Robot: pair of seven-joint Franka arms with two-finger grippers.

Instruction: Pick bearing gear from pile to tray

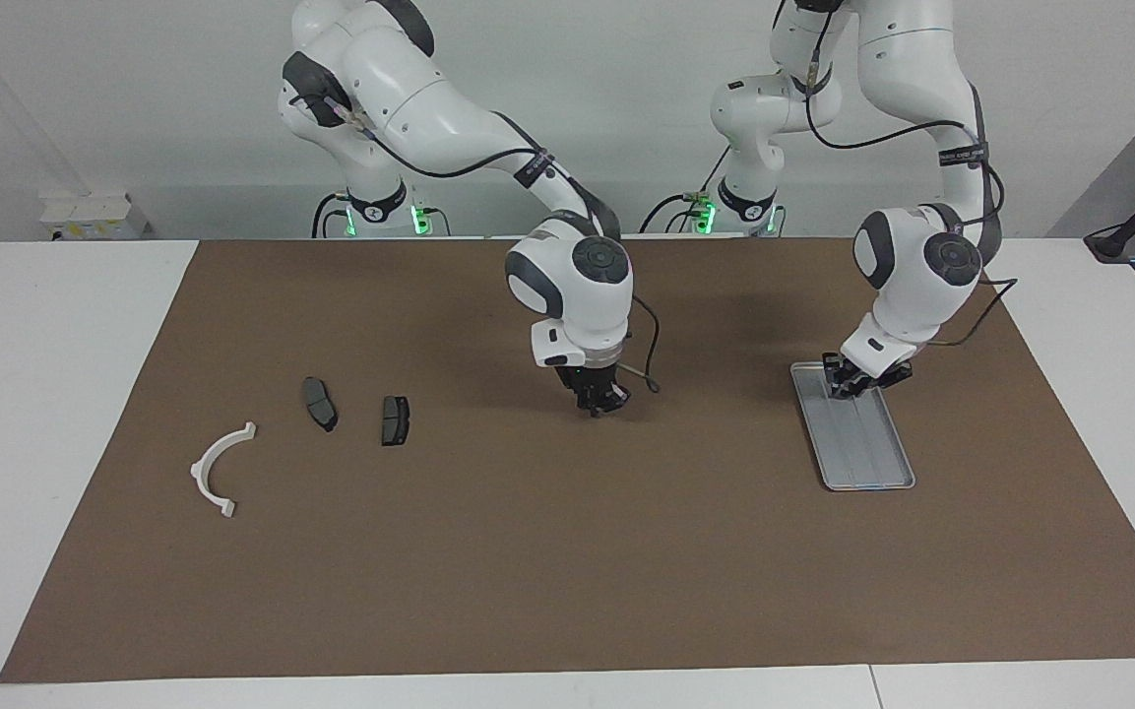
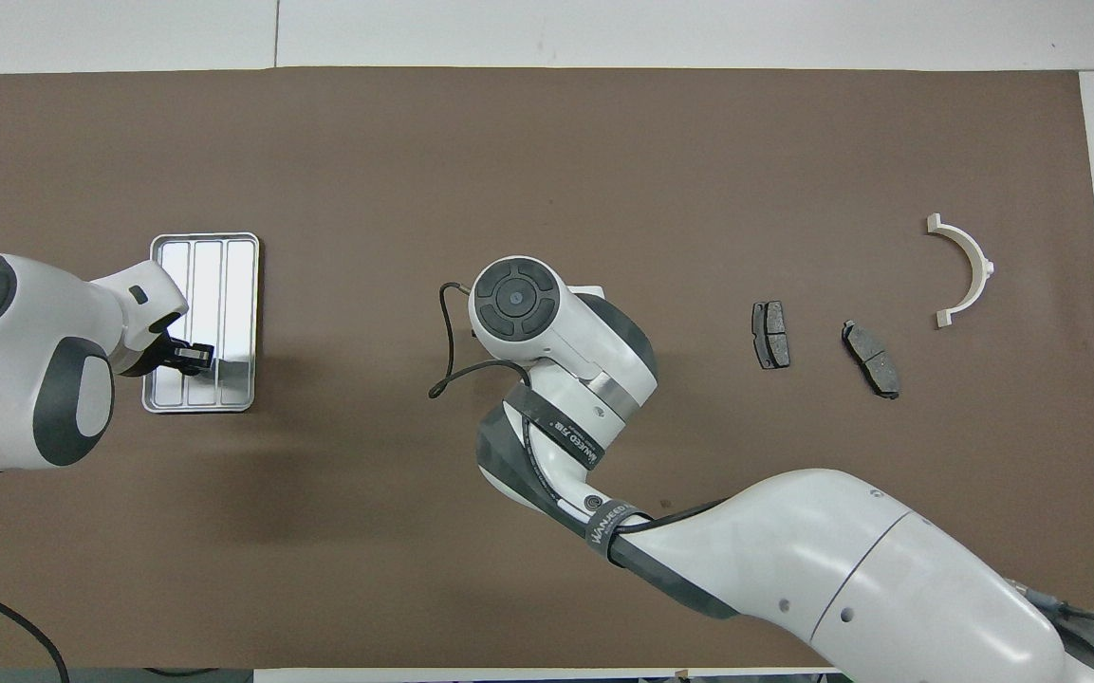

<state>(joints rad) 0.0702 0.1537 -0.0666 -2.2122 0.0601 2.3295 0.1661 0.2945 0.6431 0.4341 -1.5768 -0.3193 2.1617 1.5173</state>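
The pile lies toward the right arm's end of the table: a white half-ring (image 1: pixel 220 467) (image 2: pixel 966 268) and two dark grey pads (image 1: pixel 320 404) (image 1: pixel 395 419) (image 2: pixel 770 334) (image 2: pixel 871 359). The bearing gear is out of view. The silver ridged tray (image 1: pixel 867 448) (image 2: pixel 224 285) sits toward the left arm's end. My right gripper (image 1: pixel 599 402) hangs partly open, low over the middle of the mat, and nothing shows in it. In the overhead view its own wrist hides it. My left gripper (image 1: pixel 845 384) (image 2: pixel 197 356) is over the tray's end nearer the robots.
A brown mat (image 1: pixel 567 551) covers most of the white table (image 1: pixel 45 394). A black cable (image 2: pixel 447 360) loops off the right wrist. Open mat lies between the right gripper and the tray.
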